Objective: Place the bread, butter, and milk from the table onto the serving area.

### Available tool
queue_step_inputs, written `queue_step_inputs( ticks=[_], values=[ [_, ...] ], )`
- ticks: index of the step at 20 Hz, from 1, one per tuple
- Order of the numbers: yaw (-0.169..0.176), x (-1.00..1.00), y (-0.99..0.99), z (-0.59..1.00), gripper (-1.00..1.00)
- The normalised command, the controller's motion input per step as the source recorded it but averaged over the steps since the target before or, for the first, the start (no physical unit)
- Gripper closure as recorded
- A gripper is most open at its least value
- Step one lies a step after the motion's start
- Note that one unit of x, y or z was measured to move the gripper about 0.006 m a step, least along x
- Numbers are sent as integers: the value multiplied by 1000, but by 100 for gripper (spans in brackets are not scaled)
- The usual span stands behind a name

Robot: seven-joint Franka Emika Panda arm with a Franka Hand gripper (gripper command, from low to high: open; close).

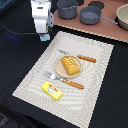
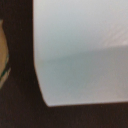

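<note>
The milk (image 1: 45,36), a pale blue carton, stands at the far corner of the serving area (image 1: 95,75) on the exterior view's left. My gripper (image 1: 43,33) is down over it, open around its top, and only its lower part shows. In the wrist view the carton's pale side (image 2: 80,50) fills most of the picture and no fingers show. The bread (image 1: 70,65) lies on the round tan plate (image 1: 58,68) in the middle of the placemat. The butter (image 1: 52,90), a yellow box, lies on the placemat near its front edge.
An orange-handled knife (image 1: 87,58) and fork (image 1: 72,83) lie beside the plate. A brown board (image 1: 107,27) with grey pots (image 1: 90,15) runs behind the placemat. The black table (image 1: 15,55) spreads around it.
</note>
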Motion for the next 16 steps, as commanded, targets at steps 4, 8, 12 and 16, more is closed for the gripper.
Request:
queue_step_inputs(
  ticks=[4, 8, 12, 16],
  values=[
    [0, 28, -10, -34, 100],
    [0, 18, 0, -47, 100],
    [0, 0, 0, -72, 100],
    [0, 16, 0, 6, 100]
  ],
)
